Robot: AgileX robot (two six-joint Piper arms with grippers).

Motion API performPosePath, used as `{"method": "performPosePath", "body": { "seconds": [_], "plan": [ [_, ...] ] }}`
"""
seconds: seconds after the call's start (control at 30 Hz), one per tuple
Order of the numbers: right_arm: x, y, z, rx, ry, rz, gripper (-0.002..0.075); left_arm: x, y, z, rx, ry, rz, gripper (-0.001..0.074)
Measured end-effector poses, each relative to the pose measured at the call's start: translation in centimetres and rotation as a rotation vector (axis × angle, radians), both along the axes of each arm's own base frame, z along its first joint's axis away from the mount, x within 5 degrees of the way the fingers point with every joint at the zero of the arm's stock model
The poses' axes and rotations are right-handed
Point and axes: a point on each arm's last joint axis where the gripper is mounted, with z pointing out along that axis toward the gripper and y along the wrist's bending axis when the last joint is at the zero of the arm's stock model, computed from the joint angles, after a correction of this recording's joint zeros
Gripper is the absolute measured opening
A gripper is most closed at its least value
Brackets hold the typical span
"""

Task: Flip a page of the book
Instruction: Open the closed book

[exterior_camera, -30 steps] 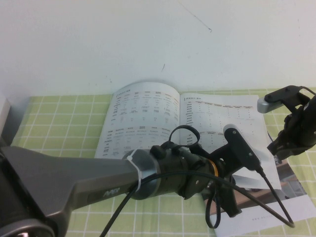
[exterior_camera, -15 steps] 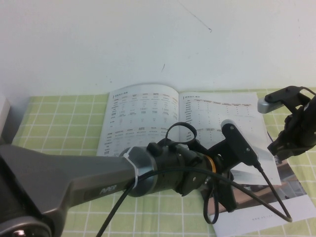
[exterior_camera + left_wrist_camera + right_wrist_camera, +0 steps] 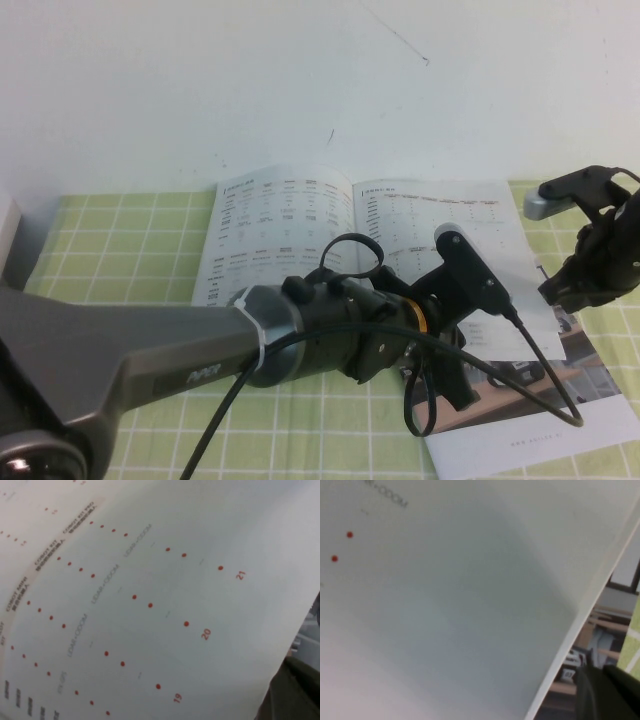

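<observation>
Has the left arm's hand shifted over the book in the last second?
Yes. The left hand has drifted slightly away from the robot, over the book's right-hand page. The right hand, shut, is beside the page edge.

Left hand [image 3: 455, 345] mid-frame; right hand [image 3: 570, 290] closed, far right.

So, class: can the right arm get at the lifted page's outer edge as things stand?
Probably yes: the right pincer, shut, sits at the page's outer edge with nothing between. The left pincer is over the book's right-hand page, out of its way.
</observation>
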Motion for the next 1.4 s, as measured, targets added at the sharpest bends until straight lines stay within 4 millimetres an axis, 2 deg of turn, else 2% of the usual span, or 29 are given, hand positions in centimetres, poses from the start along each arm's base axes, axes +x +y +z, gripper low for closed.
{"method": "performPosePath", "body": {
  "seconds": [0.17, 0.4, 0.8, 1.13, 1.4],
  "plan": [
    [0.2, 0.1, -0.4, 0.018, -0.005, -0.017, -0.0003, 0.0, 0.0, 0.0, -0.001, -0.001, 0.0, -0.0002],
    [0.6, 0.5, -2.8, 0.055, 0.043, -0.032, -0.0003, 0.0, 0.0, 0.0, -0.001, -0.001, 0.0, -0.0002],
    [0.8, 1.1, -3.6, 0.111, 0.049, -0.016, -0.0003, 0.0, 0.1, 0.3, -0.007, -0.006, 0.002, -0.0002],
    [0.8, 1.1, -3.6, 0.112, 0.049, -0.014, -0.0003, 1.7, 2.8, 3.7, -0.059, -0.04, 0.082, -0.0004],
    [0.8, 1.1, -3.6, 0.112, 0.049, -0.014, -0.0003, 3.6, 5.7, 3.9, -0.067, 0.025, 0.207, -0.0004]
  ]
}}
